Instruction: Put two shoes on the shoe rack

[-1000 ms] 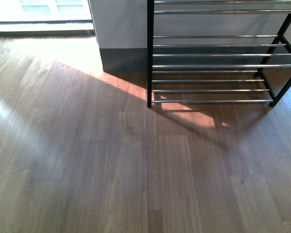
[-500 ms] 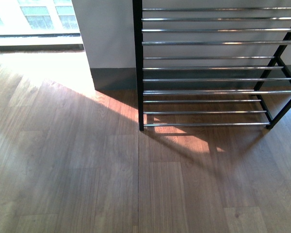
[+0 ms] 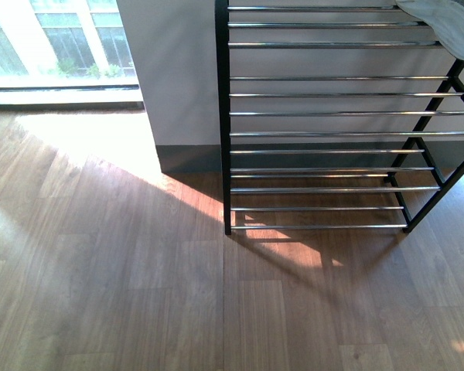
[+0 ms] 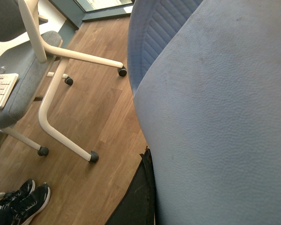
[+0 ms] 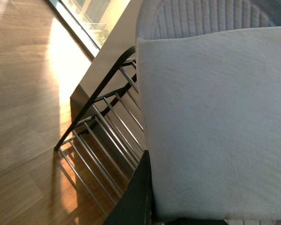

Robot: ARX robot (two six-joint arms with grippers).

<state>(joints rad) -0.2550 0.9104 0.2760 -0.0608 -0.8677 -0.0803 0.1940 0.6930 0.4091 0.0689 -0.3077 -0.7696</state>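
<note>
Gripping a shoe (image 4: 215, 117), the left gripper (image 4: 143, 201) hangs over floor (image 4: 98, 112) by a chair (image 4: 61, 54); the right gripper (image 5: 143, 197) clamps the second shoe (image 5: 215, 126) by the rack (image 5: 103, 140) top.

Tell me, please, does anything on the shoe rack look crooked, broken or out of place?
Nothing stands out. The shoe rack stands straight, its visible bars level and unbent. A pale shoe sole shows at its upper right; whether it rests on the bars I cannot tell.

Our left gripper (image 4: 147, 190) shows one dark finger against a shoe (image 4: 215, 117); our right gripper (image 5: 144, 192) likewise against the other shoe (image 5: 215, 126), both probably clamped.
</note>
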